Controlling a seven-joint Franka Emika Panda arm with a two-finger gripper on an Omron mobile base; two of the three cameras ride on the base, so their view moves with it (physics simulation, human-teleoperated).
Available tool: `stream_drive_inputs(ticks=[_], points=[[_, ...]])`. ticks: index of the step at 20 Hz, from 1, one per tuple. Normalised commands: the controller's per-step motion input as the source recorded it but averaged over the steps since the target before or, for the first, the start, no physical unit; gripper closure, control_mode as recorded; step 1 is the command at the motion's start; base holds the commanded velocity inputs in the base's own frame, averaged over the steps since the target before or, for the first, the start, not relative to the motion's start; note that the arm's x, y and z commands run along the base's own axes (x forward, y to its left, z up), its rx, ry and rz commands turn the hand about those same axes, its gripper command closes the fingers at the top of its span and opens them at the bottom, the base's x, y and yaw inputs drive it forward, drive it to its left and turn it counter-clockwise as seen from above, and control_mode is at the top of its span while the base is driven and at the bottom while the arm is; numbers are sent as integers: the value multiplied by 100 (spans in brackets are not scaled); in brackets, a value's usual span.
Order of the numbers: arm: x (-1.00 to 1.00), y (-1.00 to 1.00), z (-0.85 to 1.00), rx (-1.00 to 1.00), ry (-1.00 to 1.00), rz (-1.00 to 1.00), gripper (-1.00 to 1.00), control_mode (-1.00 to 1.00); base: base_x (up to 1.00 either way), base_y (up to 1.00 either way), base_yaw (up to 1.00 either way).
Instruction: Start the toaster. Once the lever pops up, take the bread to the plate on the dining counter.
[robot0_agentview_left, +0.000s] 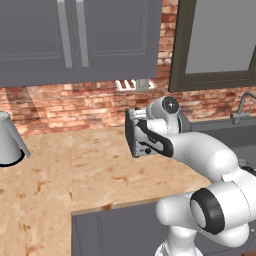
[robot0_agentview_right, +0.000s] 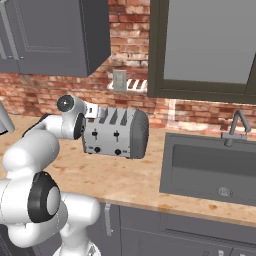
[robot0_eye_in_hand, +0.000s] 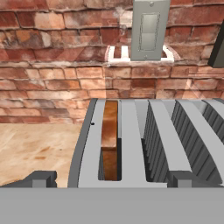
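The toaster (robot0_agentview_right: 116, 133) stands on the tan stone-look counter (robot0_agentview_right: 135, 182), set back toward the brick wall (robot0_agentview_right: 55, 90) and near the left edge of the sink (robot0_agentview_right: 210, 167), its front with two levers and two knobs facing out toward the counter's front edge. In the hand view the bread (robot0_eye_in_hand: 110, 140) sits upright in the leftmost slot of the toaster (robot0_eye_in_hand: 131, 144), its top edge just above the slot rim; the neighbouring slot is seen with bare grille walls. The gripper (robot0_eye_in_hand: 111, 178) hovers above the toaster's near edge, its two dark fingertips (robot0_eye_in_hand: 40, 178) spread wide, one outside the toaster's left side and the other over the ribbed top between slots, with nothing held between them. A wall switch plate (robot0_eye_in_hand: 149, 28) is fixed to the brick directly behind the toaster. In the left base view a grey conical vessel (robot0_agentview_left: 10, 140) stands at the counter's far left edge, well apart from the toaster (robot0_agentview_left: 134, 134).
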Motion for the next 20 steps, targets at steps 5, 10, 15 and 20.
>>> stream_drive_inputs(ticks=[5,10,15,20], points=[[0,0,0,0,0,0,-100,-100,0,0,0],[0,0,0,0,0,0,-100,-100,0,0,0],[0,0,0,0,0,0,-100,-100,0,0,0],[0,0,0,0,0,0,-100,-100,0,0,0]])
